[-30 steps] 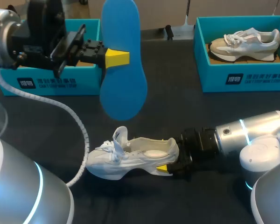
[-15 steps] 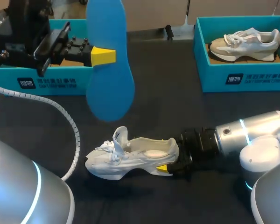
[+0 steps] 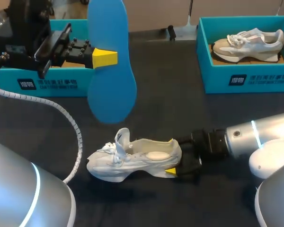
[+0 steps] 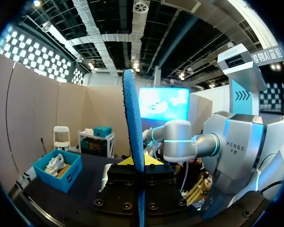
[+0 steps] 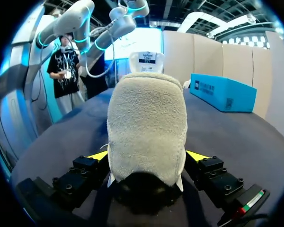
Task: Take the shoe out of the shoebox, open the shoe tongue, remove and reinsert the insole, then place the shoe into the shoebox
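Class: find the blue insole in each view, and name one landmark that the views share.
Head: insole upright above the table, in left gripper.
Left wrist: edge-on, in that gripper.
Right wrist: not in it; shoe fills the view.
Landmark: right shoebox, head and left wrist only.

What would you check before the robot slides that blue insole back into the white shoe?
1. Insole clamped by the left gripper: ok.
2. Right gripper shut on the shoe at its heel: ok.
3. Shoe upright, opening facing up: ok.
4. Tongue raised clear of the opening: ok.
5. Insole lined up over the opening: not ok, it is held high and on edge, away from the shoe.
6. Inside of the shoe free of obstructions: cannot tell.
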Robot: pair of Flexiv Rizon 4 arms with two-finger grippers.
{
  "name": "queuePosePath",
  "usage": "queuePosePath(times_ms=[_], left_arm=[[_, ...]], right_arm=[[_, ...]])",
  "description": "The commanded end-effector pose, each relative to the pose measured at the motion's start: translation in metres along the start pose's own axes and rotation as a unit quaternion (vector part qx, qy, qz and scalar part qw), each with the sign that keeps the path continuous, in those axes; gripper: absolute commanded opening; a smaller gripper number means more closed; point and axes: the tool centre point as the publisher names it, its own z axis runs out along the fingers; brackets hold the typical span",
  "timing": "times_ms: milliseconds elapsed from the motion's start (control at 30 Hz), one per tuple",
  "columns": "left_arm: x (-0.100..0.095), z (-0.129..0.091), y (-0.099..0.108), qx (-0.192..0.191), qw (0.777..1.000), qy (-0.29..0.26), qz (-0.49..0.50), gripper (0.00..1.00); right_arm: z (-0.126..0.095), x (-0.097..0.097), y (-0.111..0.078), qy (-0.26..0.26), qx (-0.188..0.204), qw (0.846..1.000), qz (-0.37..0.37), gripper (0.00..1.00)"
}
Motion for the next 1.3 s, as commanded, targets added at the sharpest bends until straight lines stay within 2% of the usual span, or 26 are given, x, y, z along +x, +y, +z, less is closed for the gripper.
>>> queuePosePath(times_ms=[33,200,300,500,733,933,1000,1300], left_arm=[[-0.001,0.001,0.000,-0.001,1.000,0.001,0.000,0.00],[-0.001,0.001,0.000,-0.001,1.000,0.001,0.000,0.00],[-0.001,0.001,0.000,-0.001,1.000,0.001,0.000,0.00],[-0.001,0.001,0.000,-0.001,1.000,0.001,0.000,0.00],[-0.001,0.001,0.000,-0.001,1.000,0.001,0.000,0.00],[-0.001,0.001,0.000,-0.001,1.000,0.001,0.000,0.00],[-0.001,0.001,0.000,-0.001,1.000,0.001,0.000,0.00],[-0.001,0.001,0.000,-0.001,1.000,0.001,0.000,0.00]], right_arm=[[-0.022,-0.001,0.018,0.003,0.075,0.997,-0.006,1.00],[-0.036,-0.002,0.026,0.012,0.161,0.987,-0.011,1.00],[-0.044,0.000,0.031,0.018,0.228,0.973,-0.009,1.00],[-0.055,0.004,0.040,0.013,0.301,0.954,-0.012,1.00],[-0.064,0.007,0.054,-0.006,0.358,0.934,-0.013,1.00],[-0.062,0.010,0.068,0.000,0.422,0.906,-0.012,1.00],[-0.063,0.011,0.071,-0.001,0.455,0.891,-0.006,1.00],[-0.058,0.009,0.074,-0.006,0.490,0.872,-0.012,1.00]])
